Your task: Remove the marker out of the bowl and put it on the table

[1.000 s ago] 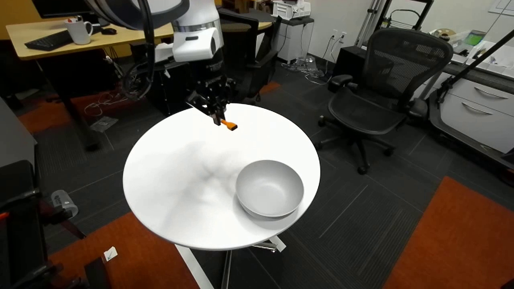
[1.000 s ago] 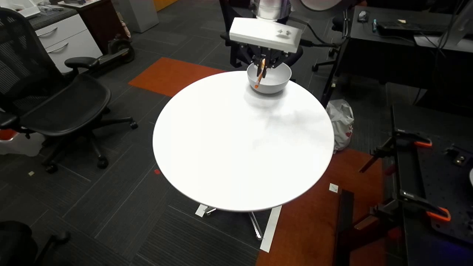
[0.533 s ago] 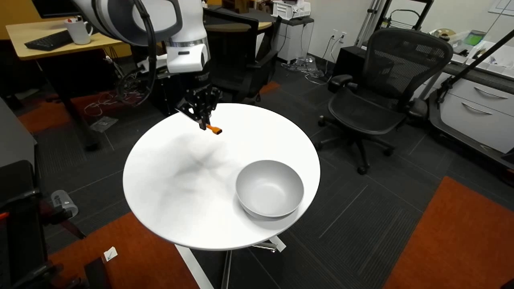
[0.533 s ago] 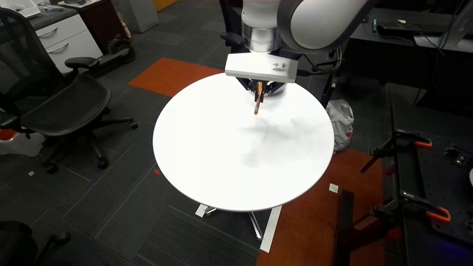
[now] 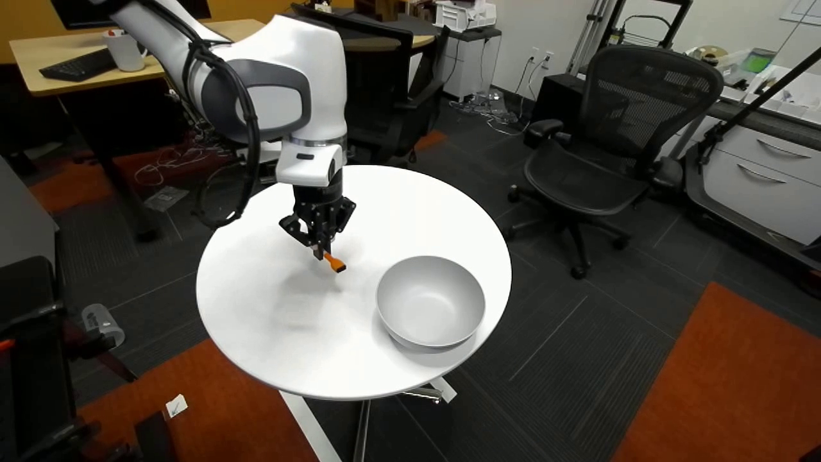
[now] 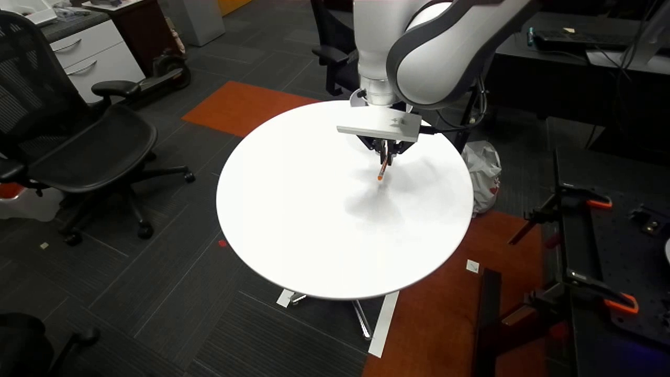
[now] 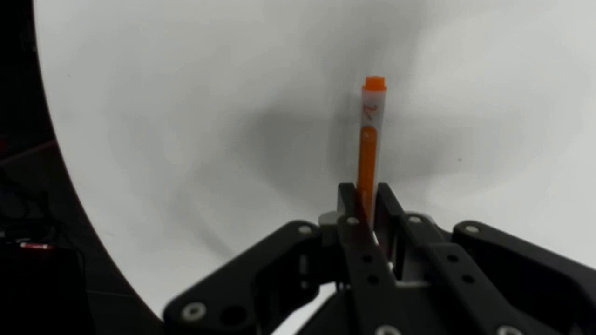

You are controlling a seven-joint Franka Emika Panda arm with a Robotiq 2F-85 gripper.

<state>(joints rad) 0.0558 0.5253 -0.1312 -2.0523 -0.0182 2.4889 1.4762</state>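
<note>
My gripper (image 5: 319,254) is shut on the orange marker (image 5: 334,262) and holds it above the round white table (image 5: 256,333). In the wrist view the two fingertips (image 7: 347,190) press the marker (image 7: 368,144) from both sides, and its orange-capped end points away from the gripper. The marker (image 6: 382,172) is tilted and its shadow lies apart from it on the table. The grey bowl (image 5: 431,301) stands on the table beside the gripper with nothing in it. In an exterior view the bowl (image 6: 358,99) is mostly hidden behind the arm.
A black office chair (image 5: 622,128) stands near the table. A wooden desk (image 5: 38,51) with a white mug (image 5: 126,51) is behind the arm. A black bench with clamps (image 6: 591,251) and a plastic bag (image 6: 480,173) are beside the table.
My gripper has come down towards the table with the marker still held, and is now beside the bowl's side of the table. The bowl has not moved.
</note>
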